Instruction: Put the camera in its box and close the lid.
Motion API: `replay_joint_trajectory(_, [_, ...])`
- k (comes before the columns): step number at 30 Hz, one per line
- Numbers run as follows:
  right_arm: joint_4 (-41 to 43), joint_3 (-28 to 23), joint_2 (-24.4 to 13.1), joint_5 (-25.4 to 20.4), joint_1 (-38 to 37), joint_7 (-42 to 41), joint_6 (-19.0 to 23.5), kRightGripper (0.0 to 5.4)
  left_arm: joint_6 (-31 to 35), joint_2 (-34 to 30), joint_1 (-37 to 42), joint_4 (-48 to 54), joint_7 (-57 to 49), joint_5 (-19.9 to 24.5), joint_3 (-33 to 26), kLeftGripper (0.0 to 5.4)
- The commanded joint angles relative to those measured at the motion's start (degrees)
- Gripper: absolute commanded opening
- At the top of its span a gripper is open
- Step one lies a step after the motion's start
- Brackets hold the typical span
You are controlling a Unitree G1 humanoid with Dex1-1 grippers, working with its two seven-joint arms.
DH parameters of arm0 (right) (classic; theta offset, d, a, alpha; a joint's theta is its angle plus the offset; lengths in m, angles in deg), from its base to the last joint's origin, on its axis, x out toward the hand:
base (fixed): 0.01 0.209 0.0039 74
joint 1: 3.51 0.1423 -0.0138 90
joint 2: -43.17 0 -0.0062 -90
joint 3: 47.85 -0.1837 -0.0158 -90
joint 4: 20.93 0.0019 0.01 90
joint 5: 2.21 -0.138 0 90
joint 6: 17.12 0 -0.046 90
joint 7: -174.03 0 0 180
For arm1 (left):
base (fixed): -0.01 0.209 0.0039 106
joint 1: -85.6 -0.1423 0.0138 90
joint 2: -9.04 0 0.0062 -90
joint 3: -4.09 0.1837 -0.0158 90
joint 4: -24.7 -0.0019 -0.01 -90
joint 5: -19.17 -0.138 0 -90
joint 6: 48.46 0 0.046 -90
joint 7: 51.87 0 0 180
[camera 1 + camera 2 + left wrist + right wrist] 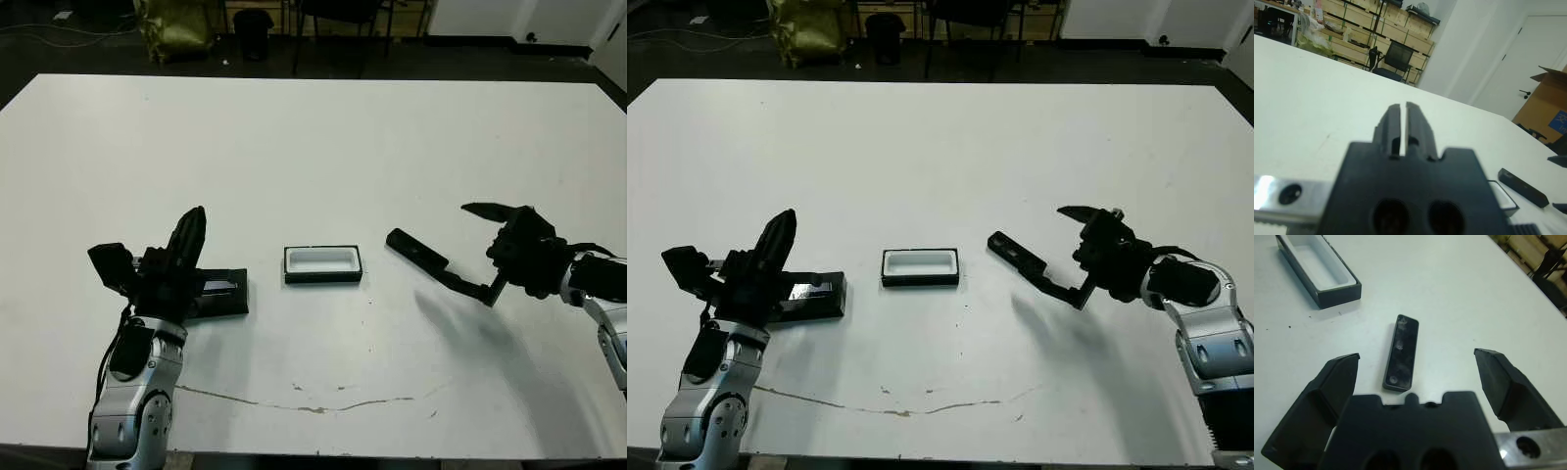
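At the lower left of the head view, the left gripper (188,230) has its fingers pressed together, holding nothing. The lid (220,293) lies flat just beside it, partly hidden by the arm. At the centre, the box (322,264) stands uncovered, its white inside showing. Right of it, the camera (416,251) lies on the table (323,137). At the right, the right gripper (482,253) is spread wide, its near finger next to the camera's end.

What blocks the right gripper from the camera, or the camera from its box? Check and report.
Nothing visible does. The right gripper is open, with the camera lying flat on the table beyond its fingertips. Only bare table separates the camera from the box, which is open and empty; the lid lies beyond it, under the left gripper.
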Motion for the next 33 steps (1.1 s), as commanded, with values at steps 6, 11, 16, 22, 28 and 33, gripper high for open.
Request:
replay_joint_trajectory(6, [0.18,0.80,0.59,-0.53,-0.89,0.02,4.62,5.37,1.51,-0.30,-1.00,-0.39,-0.35,0.71,-0.40,0.00])
replay_joint_trajectory(11, [-0.62,1.36,0.69,-0.37,-0.53,-0.05,5.41,5.37,1.26,-0.42,-1.00,-0.55,-0.51,0.03,-0.18,0.00])
replay_joint_trajectory(16, [-3.99,1.50,1.61,-0.69,0.22,-0.19,3.98,5.37,1.30,-0.18,-1.12,-0.17,-0.83,0.03,-0.07,0.00])
replay_joint_trajectory(22, [-8.30,1.53,2.74,-0.79,1.26,-0.64,1.87,5.37,1.28,-0.19,-1.25,-0.11,-0.87,0.06,-0.05,0.00])
replay_joint_trajectory(28, [-12.26,2.23,3.93,-0.27,2.63,-0.45,0.31,5.37,1.38,-0.14,-1.17,-0.22,-0.63,0.36,-0.07,0.00])
replay_joint_trajectory(33, [-14.77,2.80,5.34,0.51,3.48,0.38,-1.51,5.37,0.94,0.05,-1.31,-0.35,-0.62,0.20,-0.04,0.00])
